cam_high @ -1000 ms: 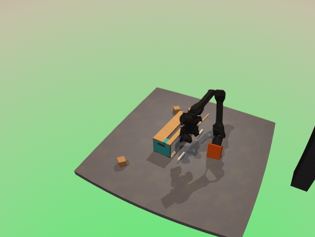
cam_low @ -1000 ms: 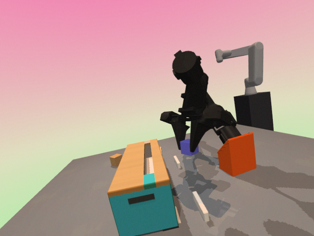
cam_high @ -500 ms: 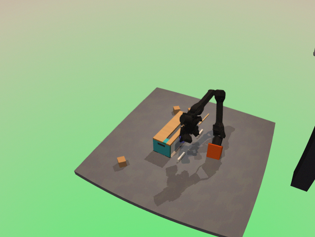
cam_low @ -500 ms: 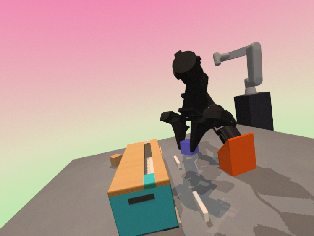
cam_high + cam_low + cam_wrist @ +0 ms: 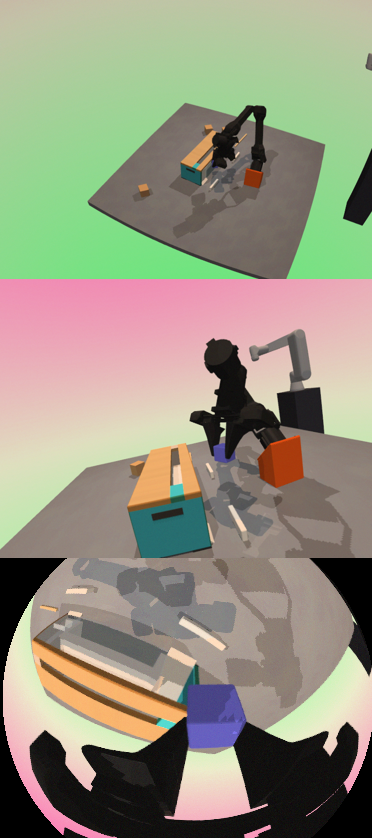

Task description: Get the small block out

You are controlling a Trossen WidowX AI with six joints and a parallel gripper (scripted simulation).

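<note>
So the grey counter [image 5: 270, 216] takes up about a quarter of the top view, and the biggest thing sitting on it is the long box [image 5: 168, 489] with the wood-coloured top, a slot running down the lid and a teal end wall with a dark slit in it. Next down in size is the black arm [image 5: 258, 131], which arches up from its base by the orange wedge [image 5: 282, 461] and bends back down beside the box's clear front. The hand [image 5: 222, 453] is up off the counter and clamped on the little purple block [image 5: 222, 453], one finger on each side; the wrist view shows the block [image 5: 214, 714] squeezed between the two dark fingers with the box and counter well below it. So the block's out of the box and in the air, just off to the side of it. Smaller bits: three tan cubes [image 5: 143, 189] on the counter, one well away from the box, two near its far end, plus a few pale sticks [image 5: 237, 522] lying loose by the box front.
</note>
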